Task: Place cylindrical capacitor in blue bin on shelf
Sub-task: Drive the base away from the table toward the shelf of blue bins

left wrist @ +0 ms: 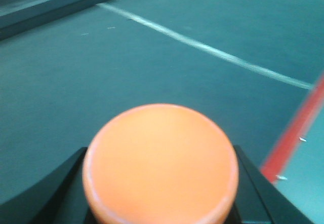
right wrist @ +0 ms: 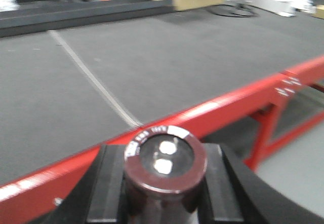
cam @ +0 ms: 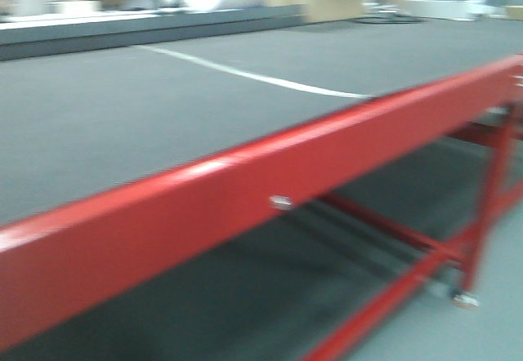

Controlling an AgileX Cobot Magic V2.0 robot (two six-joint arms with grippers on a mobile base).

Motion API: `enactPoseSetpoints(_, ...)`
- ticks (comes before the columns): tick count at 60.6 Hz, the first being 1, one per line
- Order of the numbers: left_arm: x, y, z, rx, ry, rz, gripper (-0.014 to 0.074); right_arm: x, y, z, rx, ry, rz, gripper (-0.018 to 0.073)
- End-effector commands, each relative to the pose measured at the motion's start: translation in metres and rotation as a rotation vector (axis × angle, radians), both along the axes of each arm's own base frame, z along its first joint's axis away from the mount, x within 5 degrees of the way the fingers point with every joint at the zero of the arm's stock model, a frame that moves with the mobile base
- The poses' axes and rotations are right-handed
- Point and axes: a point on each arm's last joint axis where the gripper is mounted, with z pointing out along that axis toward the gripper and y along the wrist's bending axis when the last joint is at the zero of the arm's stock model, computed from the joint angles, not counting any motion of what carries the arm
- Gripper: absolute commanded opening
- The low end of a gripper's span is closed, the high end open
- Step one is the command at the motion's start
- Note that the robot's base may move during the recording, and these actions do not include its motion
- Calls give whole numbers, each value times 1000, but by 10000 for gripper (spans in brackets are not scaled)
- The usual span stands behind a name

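The right gripper (right wrist: 164,193) holds the capacitor (right wrist: 165,155) between its black fingers (right wrist: 104,183) - a dark brown can, standing up, with 2 shiny pins (right wrist: 164,155) on top. Behind it is the table (right wrist: 228,102), with a red edge and a grey top. The left gripper (left wrist: 159,198) is closed around an orange round thing (left wrist: 161,158) - its flat top fills the low part of the left wrist view. A white line (cam: 245,75) runs across the grey top.
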Motion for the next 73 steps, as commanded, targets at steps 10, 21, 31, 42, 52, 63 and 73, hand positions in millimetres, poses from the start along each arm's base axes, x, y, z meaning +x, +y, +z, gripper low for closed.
enactPoseSetpoints(10, -2, -1, 5, -16, -28, -9, -111, -2, 0, 4, -2, -31, 0, -122)
enactPoseSetpoints(21, -2, -1, 5, -16, -28, -9, -111, -2, 0, 4, -2, -31, 0, -122)
enactPoseSetpoints(31, -2, -1, 5, -16, -28, -9, -111, -2, 0, 4, -2, -31, 0, -122)
enactPoseSetpoints(42, -2, -1, 5, -16, -28, -9, -111, -2, 0, 4, -2, -31, 0, -122)
enactPoseSetpoints(52, -2, -1, 5, -16, -28, -9, -111, -2, 0, 4, -2, -31, 0, -122)
enactPoseSetpoints(63, -2, -1, 5, -16, -28, -9, -111, -2, 0, 4, -2, -31, 0, -122)
enactPoseSetpoints(73, -2, -1, 5, -16, -28, -9, -111, -2, 0, 4, -2, -31, 0, -122)
